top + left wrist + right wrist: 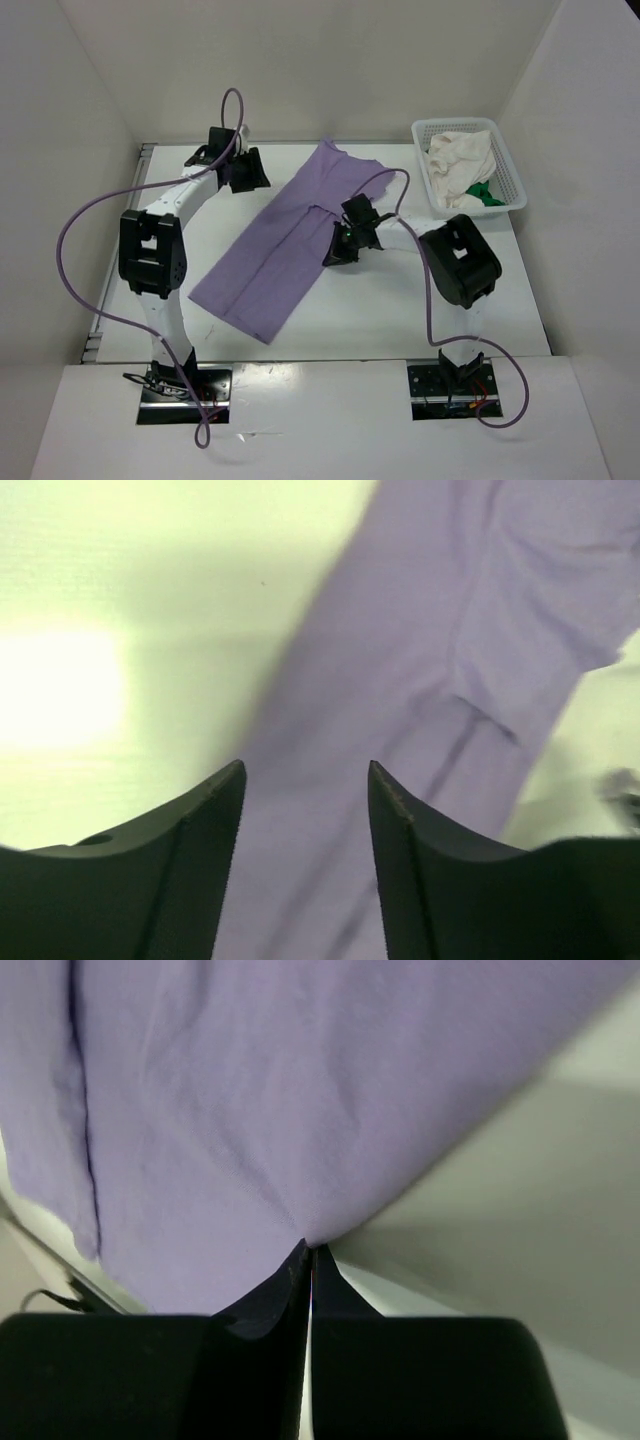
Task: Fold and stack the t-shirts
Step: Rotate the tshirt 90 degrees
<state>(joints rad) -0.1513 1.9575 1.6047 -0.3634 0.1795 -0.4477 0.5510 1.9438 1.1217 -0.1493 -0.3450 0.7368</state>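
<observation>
The lavender t-shirt [285, 245] lies diagonally mid-frame on the bench [400, 310]. The right pincer [308, 1250] is closed, apparently pinching its right edge; the left pincer [305, 770] gapes empty near its upper-left edge. Lift low, keeping the fold line straight.

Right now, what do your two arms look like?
The left arm and right arm match: white links with bulky black joint housings. A purple cable loops along each. The fingers are black and taper to narrow tips.

Wht mesh basket [507, 165], table [400, 310] far-R
</observation>
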